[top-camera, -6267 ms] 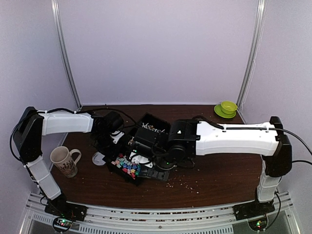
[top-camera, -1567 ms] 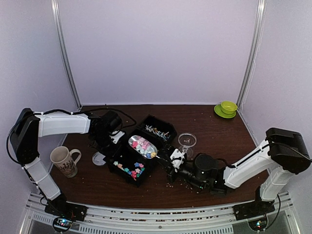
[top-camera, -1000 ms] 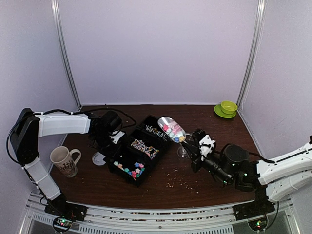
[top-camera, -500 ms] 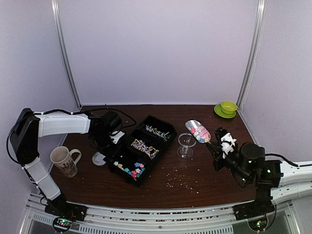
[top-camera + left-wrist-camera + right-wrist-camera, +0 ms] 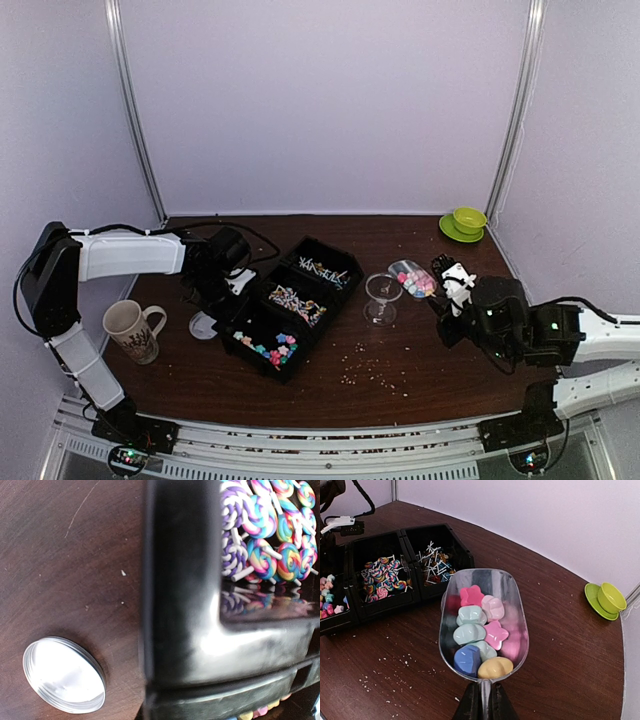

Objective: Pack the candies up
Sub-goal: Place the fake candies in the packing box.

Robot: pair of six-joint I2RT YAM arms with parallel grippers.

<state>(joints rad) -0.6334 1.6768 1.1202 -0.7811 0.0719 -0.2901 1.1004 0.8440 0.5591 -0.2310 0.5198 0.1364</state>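
Loose candies [image 5: 470, 634] judged light, hard, roll-prone; carry by scoop [image 5: 485, 581] only.
Right gripper [image 5: 481, 703] clamps scoop handle, lower centre of frame; left gripper [image 5: 232, 288] closed.

1 scoop [image 5: 481, 579] with about 8 candies [image 5: 471, 615]; 1 three-compartment tray [image 5: 180, 605]; 1 glass [image 5: 381, 296]; 1 mug [image 5: 130, 330]; 1 cup [image 5: 467, 218]; 1 saucer [image 5: 450, 232]; 1 lid [image 5: 64, 674]
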